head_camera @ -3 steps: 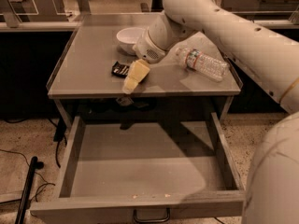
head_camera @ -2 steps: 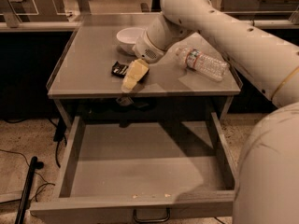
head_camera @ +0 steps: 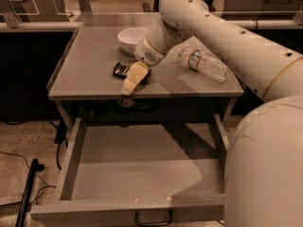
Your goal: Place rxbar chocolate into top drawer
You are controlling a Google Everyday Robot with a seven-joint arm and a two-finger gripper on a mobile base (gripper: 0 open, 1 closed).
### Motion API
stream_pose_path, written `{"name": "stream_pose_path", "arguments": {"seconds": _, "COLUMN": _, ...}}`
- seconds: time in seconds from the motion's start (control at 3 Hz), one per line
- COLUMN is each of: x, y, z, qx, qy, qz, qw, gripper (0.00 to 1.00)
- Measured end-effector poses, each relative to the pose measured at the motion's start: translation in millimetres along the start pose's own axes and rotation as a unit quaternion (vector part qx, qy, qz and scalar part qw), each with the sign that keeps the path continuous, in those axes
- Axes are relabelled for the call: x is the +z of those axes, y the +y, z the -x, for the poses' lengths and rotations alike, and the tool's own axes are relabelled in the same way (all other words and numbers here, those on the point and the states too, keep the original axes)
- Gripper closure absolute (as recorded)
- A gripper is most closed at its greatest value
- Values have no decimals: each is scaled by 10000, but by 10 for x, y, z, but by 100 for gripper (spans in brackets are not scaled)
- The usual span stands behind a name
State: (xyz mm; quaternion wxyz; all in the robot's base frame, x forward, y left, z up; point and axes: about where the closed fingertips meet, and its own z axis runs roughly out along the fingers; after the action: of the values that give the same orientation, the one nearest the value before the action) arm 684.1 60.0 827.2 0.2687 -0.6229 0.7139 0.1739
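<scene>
1. The arm [head_camera: 227, 37] fills the right side and reaches in over the counter's back right corner. Compared with 1 second ago, its near segment bulks larger at the lower right, yet its far end has barely shifted.
2. The counter [head_camera: 85, 74] carries 3 loose things, and none of them has moved.
3. The top drawer [head_camera: 142, 164] stands pulled out below the counter's front edge, its floor bare and its loop handle [head_camera: 153, 219] toward the camera. The receiving side looks ready.
4. The water bottle [head_camera: 203, 64] lies on its side near the right edge, well apart from the bar.
5. The white bowl [head_camera: 131, 36] sits toward the back edge, just behind the wrist. I judge that it is close to the arm but not in the path down to the drawer.
6. The gripper [head_camera: 128, 91] hangs slanted over the middle of the front edge, its tip at the lip. Whether it is open or closed I cannot tell.
7. The rxbar chocolate [head_camera: 121, 70] lies flat on the counter just left of the gripper, a little back from the front edge and partly hidden by it. As its place is unchanged, the grasp seems not yet made, and the whole transfer remains.
</scene>
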Motion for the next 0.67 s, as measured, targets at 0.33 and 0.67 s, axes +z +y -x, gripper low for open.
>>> {"name": "stream_pose_path", "arguments": {"seconds": 0.33, "x": 41, "y": -17, "z": -36, "qx": 58, "qy": 26, "qz": 11, "qw": 10000, "gripper": 0}}
{"name": "stream_pose_path", "arguments": {"seconds": 0.67, "x": 41, "y": -17, "z": -36, "qx": 58, "qy": 26, "qz": 11, "qw": 10000, "gripper": 18}}
